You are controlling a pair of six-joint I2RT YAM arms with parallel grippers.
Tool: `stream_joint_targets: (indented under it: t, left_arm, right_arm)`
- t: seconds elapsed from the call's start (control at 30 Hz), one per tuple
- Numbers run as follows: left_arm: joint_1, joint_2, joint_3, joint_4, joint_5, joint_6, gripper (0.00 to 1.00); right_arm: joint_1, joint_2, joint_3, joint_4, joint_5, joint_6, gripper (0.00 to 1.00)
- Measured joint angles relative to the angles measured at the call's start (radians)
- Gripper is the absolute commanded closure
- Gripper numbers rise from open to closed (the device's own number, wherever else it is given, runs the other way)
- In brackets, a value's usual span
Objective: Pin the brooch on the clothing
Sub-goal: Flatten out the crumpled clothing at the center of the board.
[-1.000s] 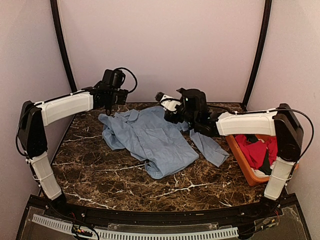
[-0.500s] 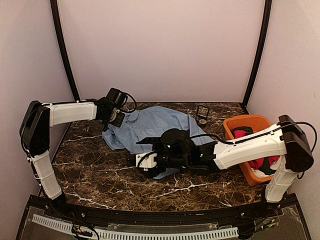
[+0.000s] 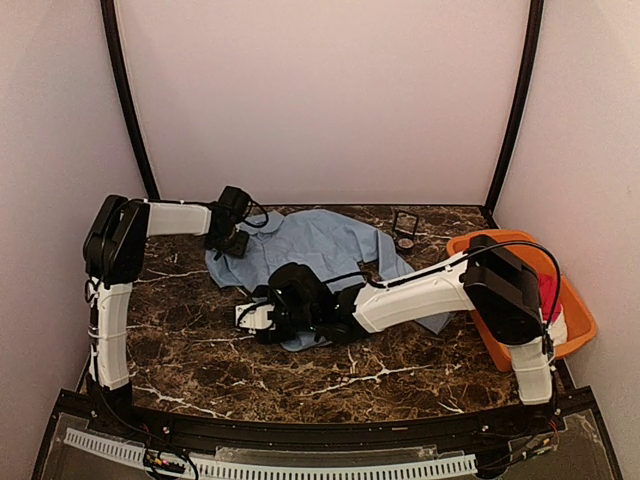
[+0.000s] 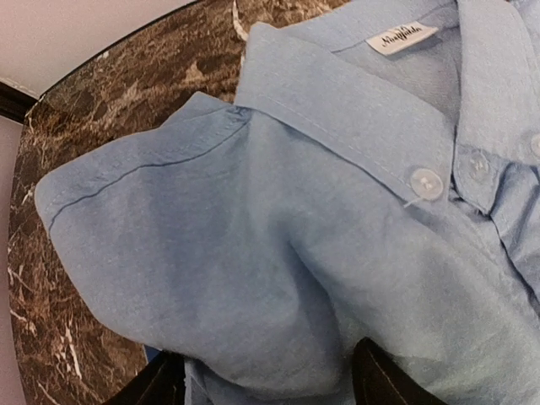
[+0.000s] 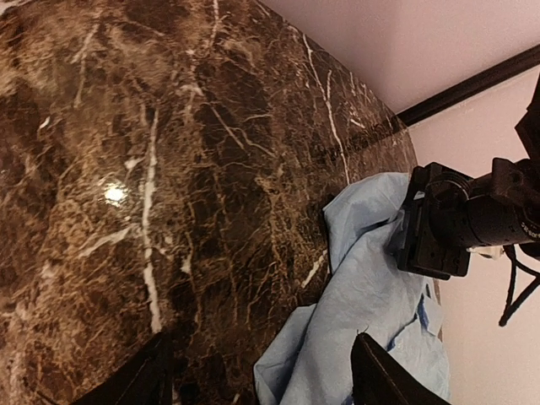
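Blue thin shirt (image 4: 253, 253) rumpled on veined marble (image 5: 126, 169); L jaws open, R jaws open.

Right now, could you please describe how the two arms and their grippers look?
The left arm and the right arm are white tubular shells with black joints. The left gripper and right gripper have black fingers, with thin black cables at the wrists.

The top view looks down from above and behind the arm bases, taking in the whole surface (image 3: 190, 350) and shirt (image 3: 320, 240). The left wrist view sits close over the shirt's collar. The right wrist view, seemingly rolled sideways, looks low across the surface and shares the shirt's edge by the left hand (image 5: 426, 240).
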Motion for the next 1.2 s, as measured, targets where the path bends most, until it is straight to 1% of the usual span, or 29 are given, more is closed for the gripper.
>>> stream_joint_targets:
  t: [0.07, 0.13, 0.23, 0.27, 0.33, 0.43, 0.5, 0.57, 0.6, 0.67, 0.77, 0.87, 0.97, 1.03, 1.17, 1.2]
  left_arm:
    - [0.013, 0.047, 0.075, 0.001, 0.008, 0.002, 0.26]
    - [0.022, 0.078, 0.123, 0.001, 0.013, 0.005, 0.19]
    - [0.032, 0.093, 0.163, -0.011, 0.021, 0.006, 0.11]
    - [0.035, 0.088, 0.164, -0.013, 0.021, 0.007, 0.07]
    - [0.037, 0.066, 0.151, -0.012, 0.023, 0.000, 0.02]
    - [0.040, -0.047, 0.046, -0.006, 0.036, -0.028, 0.01]
    - [0.039, -0.165, -0.052, 0.005, 0.067, -0.056, 0.03]
    - [0.030, -0.316, -0.165, 0.023, 0.103, -0.089, 0.08]
    - [0.020, -0.392, -0.217, 0.033, 0.116, -0.104, 0.13]
    - [-0.021, -0.519, -0.301, 0.053, 0.134, -0.130, 0.19]
    - [-0.098, -0.640, -0.404, 0.084, 0.185, -0.170, 0.26]
    - [-0.160, -0.677, -0.502, 0.110, 0.268, -0.236, 0.32]
    - [-0.169, -0.664, -0.575, 0.115, 0.337, -0.298, 0.41]
    - [-0.169, -0.653, -0.609, 0.115, 0.373, -0.341, 0.44]
    - [-0.169, -0.650, -0.637, 0.129, 0.414, -0.396, 0.47]
    - [-0.170, -0.650, -0.643, 0.137, 0.418, -0.408, 0.50]
  right_arm:
    - [-0.019, 0.042, 0.082, -0.035, 0.001, 0.025, 0.35]
    - [-0.036, 0.066, 0.132, -0.058, 0.000, 0.046, 0.37]
    - [-0.062, 0.088, 0.182, -0.104, 0.002, 0.087, 0.37]
    - [-0.071, 0.092, 0.193, -0.117, 0.006, 0.105, 0.38]
    - [-0.086, 0.093, 0.201, -0.140, 0.018, 0.135, 0.39]
    - [-0.106, 0.092, 0.202, -0.177, 0.039, 0.188, 0.38]
    - [-0.114, 0.077, 0.179, -0.191, 0.047, 0.218, 0.38]
    - [-0.120, 0.032, 0.122, -0.211, 0.051, 0.254, 0.37]
    - [-0.121, 0.000, 0.092, -0.222, 0.051, 0.271, 0.37]
    - [-0.123, -0.071, 0.037, -0.238, 0.054, 0.303, 0.35]
    - [-0.127, -0.198, -0.024, -0.251, 0.058, 0.346, 0.32]
    - [-0.130, -0.322, -0.057, -0.248, 0.073, 0.382, 0.30]
    - [-0.130, -0.435, -0.094, -0.237, 0.092, 0.419, 0.28]
    - [-0.131, -0.494, -0.120, -0.232, 0.101, 0.434, 0.28]
    - [-0.132, -0.587, -0.180, -0.215, 0.115, 0.454, 0.27]
    - [-0.132, -0.600, -0.193, -0.208, 0.121, 0.457, 0.27]
